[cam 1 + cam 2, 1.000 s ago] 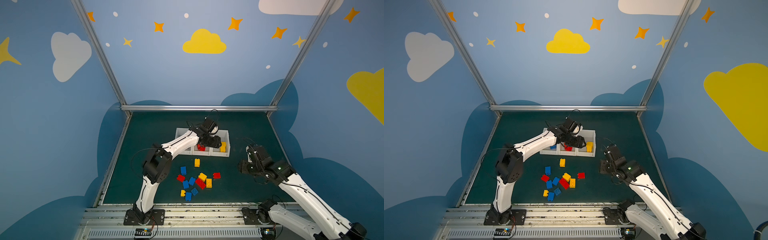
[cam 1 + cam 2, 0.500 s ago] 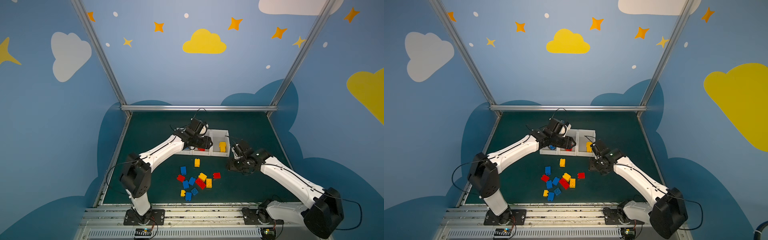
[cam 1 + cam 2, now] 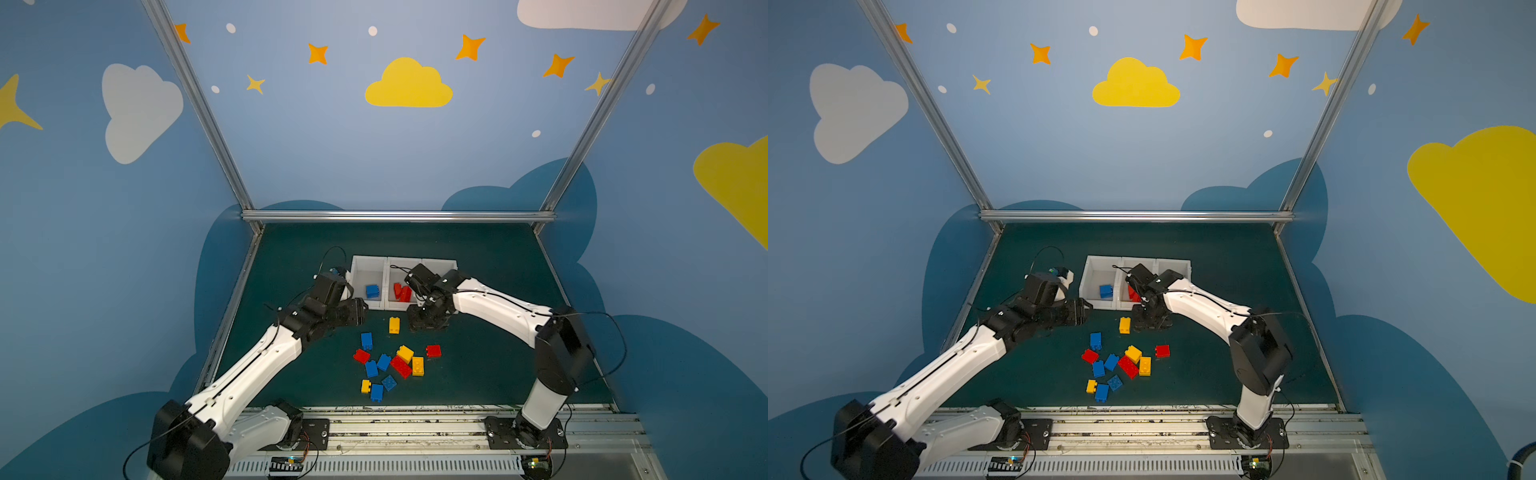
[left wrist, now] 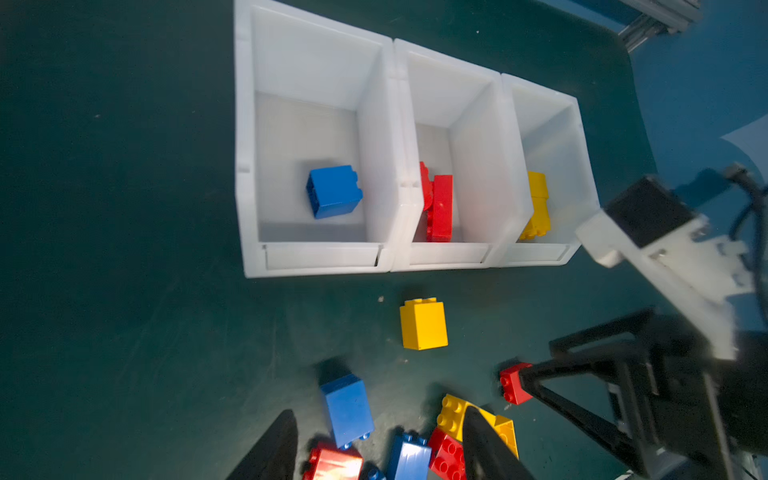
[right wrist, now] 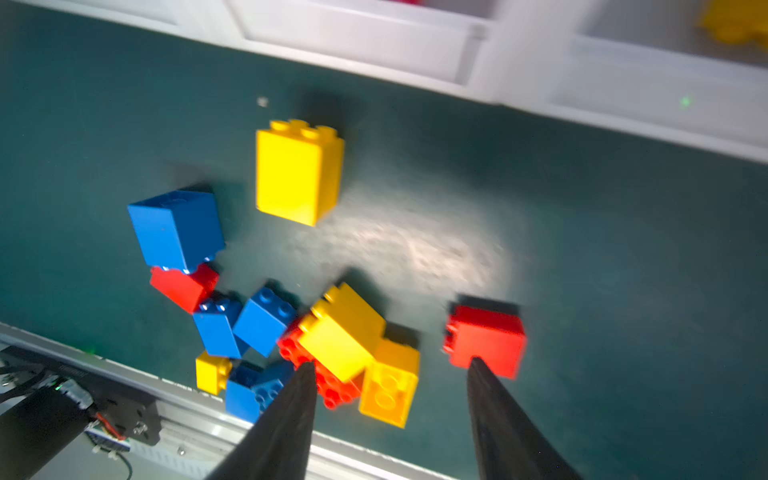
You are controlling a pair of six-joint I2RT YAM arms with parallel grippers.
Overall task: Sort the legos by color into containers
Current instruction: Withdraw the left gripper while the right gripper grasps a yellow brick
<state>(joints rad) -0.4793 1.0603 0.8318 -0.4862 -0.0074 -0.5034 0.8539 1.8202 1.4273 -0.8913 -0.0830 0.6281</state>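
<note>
Three white containers (image 3: 370, 261) stand in a row at the back of the green mat. In the left wrist view the left one holds a blue lego (image 4: 333, 191), the middle one red legos (image 4: 438, 208) and the right one yellow legos (image 4: 536, 205). A lone yellow lego (image 3: 394, 325) stands in front of them. Nearer lies a loose pile of red, blue and yellow legos (image 3: 390, 365), with a red lego (image 3: 433, 351) beside it. My left gripper (image 3: 358, 311) (image 4: 379, 411) hovers open and empty off the bins' front left corner. My right gripper (image 3: 428, 322) (image 5: 391, 363) hangs open and empty beside the lone yellow lego.
My right forearm (image 3: 490, 299) crosses over the right container and hides it in both top views. An aluminium rail (image 3: 415, 411) runs along the mat's near edge, close in front of the pile. Metal frame posts and blue walls close in the sides and back.
The left gripper has drawn back from above the containers to their front left corner. The right gripper has swung leftward to the mat in front of the containers.
</note>
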